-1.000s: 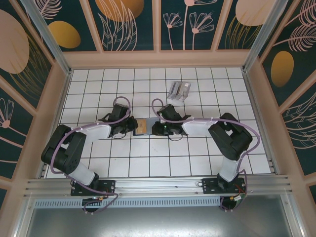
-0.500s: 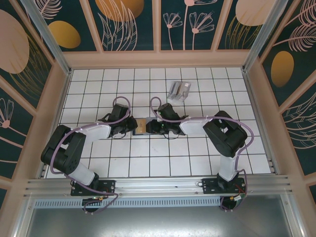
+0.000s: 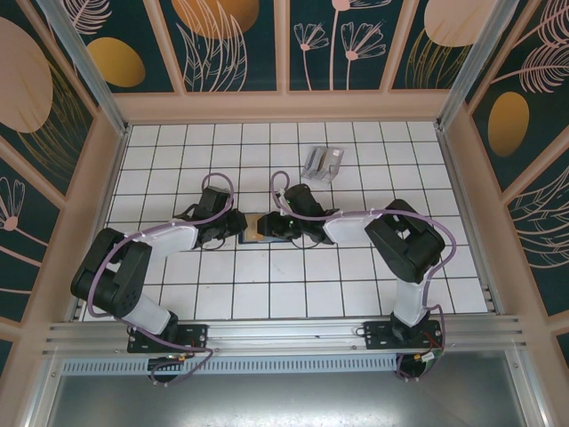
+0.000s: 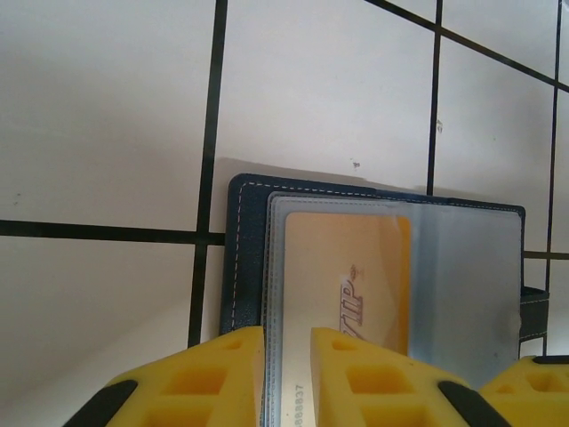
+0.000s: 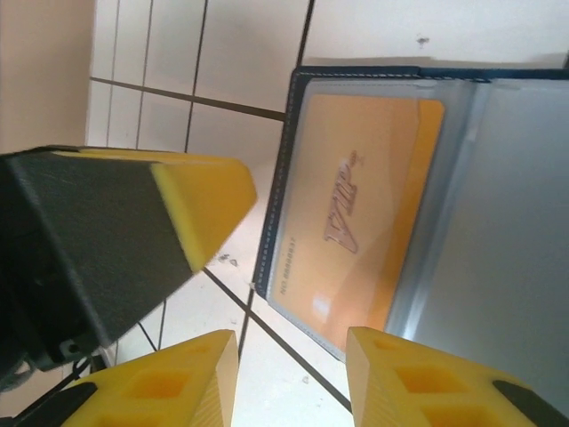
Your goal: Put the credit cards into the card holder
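yellow-orange plastic card (image 4: 347,276) sat inside the navy folding card holder (image 4: 244,258), under its clear sleeve (image 4: 462,285). right gripper (image 5: 292,351) jaws spread; left gripper (image 4: 286,342) jaws nearly together, grip unclear. next, likely fetching another card.

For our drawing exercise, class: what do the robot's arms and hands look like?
The left arm and right arm have black joints, pale grey middle sections and lilac cables looping alongside. The fingers are chunky yellow blocks with square hollows, on black mounts.
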